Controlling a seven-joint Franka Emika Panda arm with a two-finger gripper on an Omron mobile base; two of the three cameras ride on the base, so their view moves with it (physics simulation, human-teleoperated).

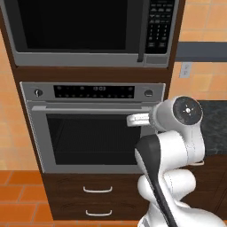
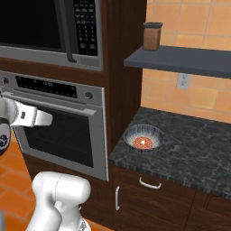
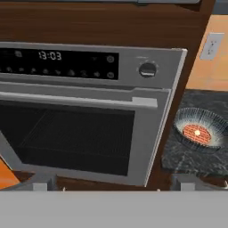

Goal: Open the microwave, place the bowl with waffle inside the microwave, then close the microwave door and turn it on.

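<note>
The microwave is built in above the oven, and its door is shut, with the dark vertical handle bar next to the keypad. The same microwave sits at the upper left of the right base view. On the dark counter stands the ribbed bowl, holding the reddish-orange waffle. The hand view has this bowl and waffle at the right. My gripper hovers before the oven's front, below the microwave and left of the bowl. Its fingertips stand wide apart, open and empty.
The silver oven with a horizontal handle, knob and clock fills the cabinet below the microwave. Drawers lie under it. A dark shelf carries a brown jar above the stone counter. An outlet is on the tiled wall.
</note>
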